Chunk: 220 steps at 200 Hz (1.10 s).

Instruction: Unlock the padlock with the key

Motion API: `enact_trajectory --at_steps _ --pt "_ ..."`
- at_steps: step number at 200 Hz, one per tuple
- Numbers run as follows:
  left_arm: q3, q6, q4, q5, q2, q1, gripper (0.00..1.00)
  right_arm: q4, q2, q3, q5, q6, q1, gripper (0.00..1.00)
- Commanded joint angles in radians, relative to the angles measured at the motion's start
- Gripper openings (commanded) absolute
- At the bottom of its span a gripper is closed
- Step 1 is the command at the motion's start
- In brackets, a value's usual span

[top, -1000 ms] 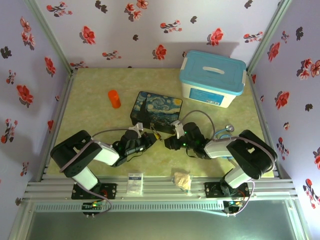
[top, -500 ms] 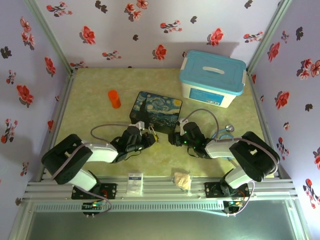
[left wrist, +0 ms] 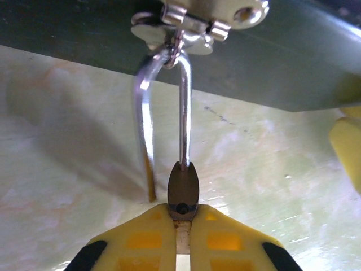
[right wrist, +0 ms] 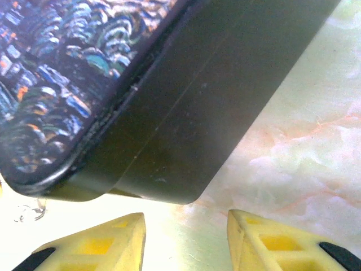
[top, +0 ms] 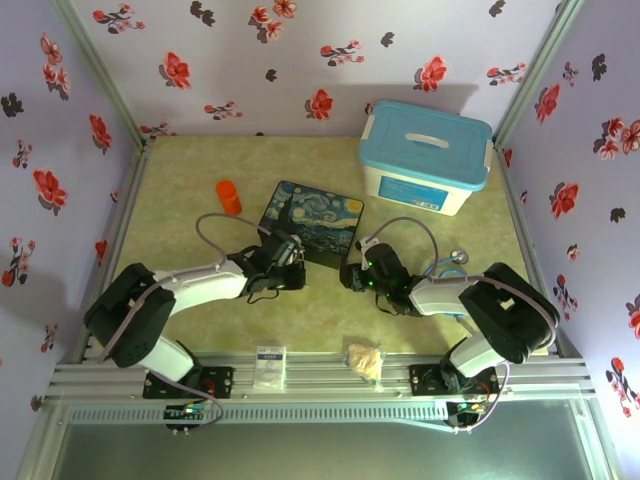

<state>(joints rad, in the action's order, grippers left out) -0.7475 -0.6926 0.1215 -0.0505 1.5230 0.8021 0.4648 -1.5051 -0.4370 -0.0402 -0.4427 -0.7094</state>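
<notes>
1. Over the last second the left tool (left wrist: 182, 214) has turned and shifted slightly toward 9 o'clock. It had stood back from the painted box (top: 318, 222) with a gold glint just past its tip. Now it is a shackle's length off the box's 6 o'clock wall.
2. That tool is clamped shut on the padlock (left wrist: 183, 191), whose dark butt end sits in the notch between its tips. The shackle (left wrist: 184, 113) runs from there up to the box latch (left wrist: 189, 22). So the lock is hooked to the latch on the box's 6 o'clock side, over the counter (left wrist: 67, 169).
3. The shackle's 9 o'clock leg seems to end in open air beside the body rather than entering it. I read that as possibly sprung, but the blur leaves it unsure.
4. The right tool (right wrist: 186, 217) has drawn off from the lock toward 3 o'clock. It now faces the box's 5 o'clock corner, jaws apart, with nothing between them.
5. I cannot tell whether the key sits in the lock, pinched in the slit between the left pads.
6. My judgement is that the two-tool work at the lock has paused and the left tool alone controls it. If the shackle is sprung, the unlocking is all but done. If not, the key has yet to be turned.
</notes>
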Motion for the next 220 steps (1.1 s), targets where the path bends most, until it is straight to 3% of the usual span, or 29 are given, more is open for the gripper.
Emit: enact_trajectory --at_steps 1,57,142,182,220 --pt "-0.033 0.073 0.125 0.047 0.012 -0.003 0.03 -0.017 0.011 -0.009 0.030 -0.007 -0.002 0.41" --pt "-0.130 0.118 0.268 0.183 0.015 0.051 0.08 -0.021 -0.008 -0.017 0.032 -0.005 -0.004 0.41" --pt "-0.229 0.123 0.346 0.332 0.132 0.161 0.13 -0.027 -0.011 -0.010 0.046 -0.011 -0.004 0.40" --pt "-0.296 0.122 0.405 0.407 0.161 0.223 0.22 -0.024 -0.025 -0.005 0.056 -0.016 -0.004 0.40" --pt "-0.317 0.101 0.405 0.404 0.192 0.250 0.30 -0.023 -0.027 -0.004 0.057 -0.019 -0.004 0.40"
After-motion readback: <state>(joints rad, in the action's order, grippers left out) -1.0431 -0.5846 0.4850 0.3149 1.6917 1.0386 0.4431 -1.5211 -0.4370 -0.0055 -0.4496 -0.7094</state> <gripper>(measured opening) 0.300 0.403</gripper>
